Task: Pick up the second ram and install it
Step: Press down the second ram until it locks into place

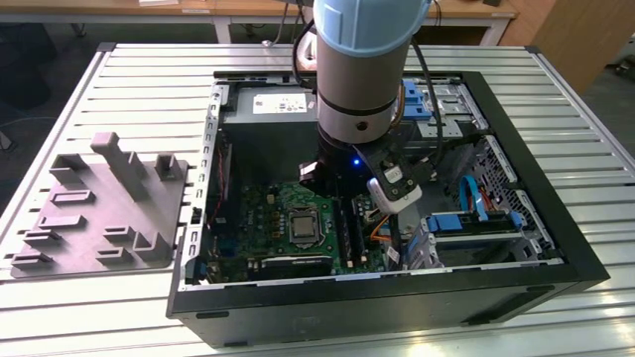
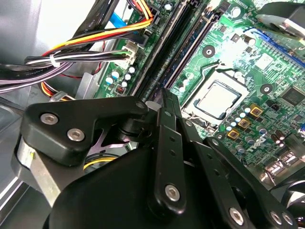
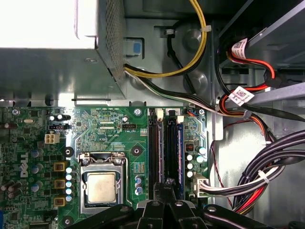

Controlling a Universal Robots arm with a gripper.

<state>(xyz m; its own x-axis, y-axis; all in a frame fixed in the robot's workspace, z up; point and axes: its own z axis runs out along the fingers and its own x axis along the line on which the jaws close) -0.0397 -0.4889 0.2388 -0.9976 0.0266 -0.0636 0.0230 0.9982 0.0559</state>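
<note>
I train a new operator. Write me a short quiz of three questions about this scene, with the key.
1. True or false: a cooler covers the CPU socket.
2. The hand is over: A) the memory slots, B) the power supply, C) the drive bay.
3. Fill in: the grey fixture lies at the exterior view's ____ of the computer case.
Key: 1 false; 2 A; 3 left.

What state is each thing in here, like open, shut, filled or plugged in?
Computer case: lying on its side, open on top.
Processor socket: holds a bare chip, no cooler on it.
Memory slots: whether filled, cannot tell.
Gripper: down inside the case, above the memory slots.
</note>
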